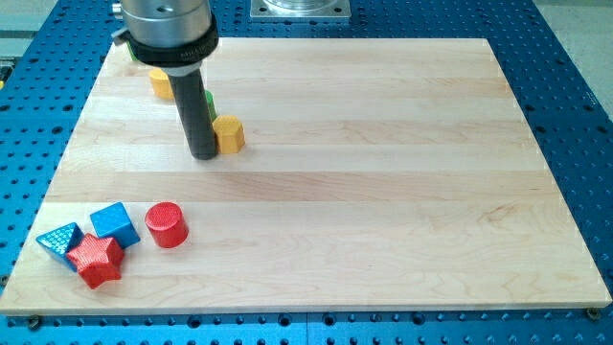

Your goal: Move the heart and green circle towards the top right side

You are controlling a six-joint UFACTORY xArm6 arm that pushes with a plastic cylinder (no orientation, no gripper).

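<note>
end effector: my tip (204,153) rests on the counter (383,192), a bare rod with nothing to open or close, touching the left side of a yellow block (229,133).
that yellow block may be the heart, though its shape is unclear; a green block (209,100), probably the circle, peeks out behind the rod, and another yellow block (160,84) lies nearer the top left. i judge the push is just starting. next calls for a steady shove rightward and upward. wide open wood lies toward the top right; the top edge is near, so keep pushes shallow. red cylinder (167,224), red star (97,259), blue cube (115,223) and blue triangle (60,242) sit close together, bottom left.
</note>
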